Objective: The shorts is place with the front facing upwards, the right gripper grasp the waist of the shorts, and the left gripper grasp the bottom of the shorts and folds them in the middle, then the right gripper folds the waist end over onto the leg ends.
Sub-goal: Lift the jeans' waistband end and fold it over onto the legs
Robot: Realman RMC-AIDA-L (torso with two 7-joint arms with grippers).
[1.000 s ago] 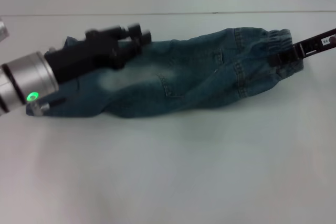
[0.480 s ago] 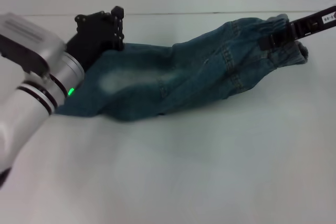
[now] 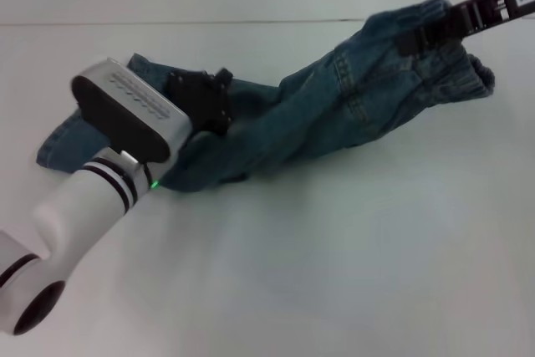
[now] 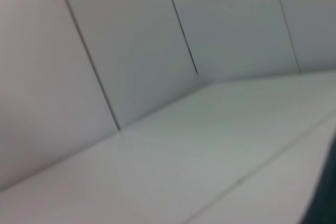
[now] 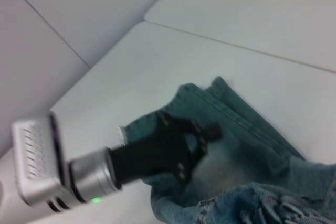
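Your right gripper [image 3: 435, 29] pinches the waist of the shorts [image 3: 456, 60], lifted off the bench [image 3: 351, 257]; the lengthwise fold looks done. Your left gripper [image 3: 219, 89] sits near the leg ends [image 3: 63, 141], grip unclear.

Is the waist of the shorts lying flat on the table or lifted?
Lifted. The right claw holds the waist of the shorts above the table, while the leg ends lie flat near the left claw.

Pretty even, soft overhead light, faint shadows under the shorts [image 3: 334, 114], and both wrist views are blurry.
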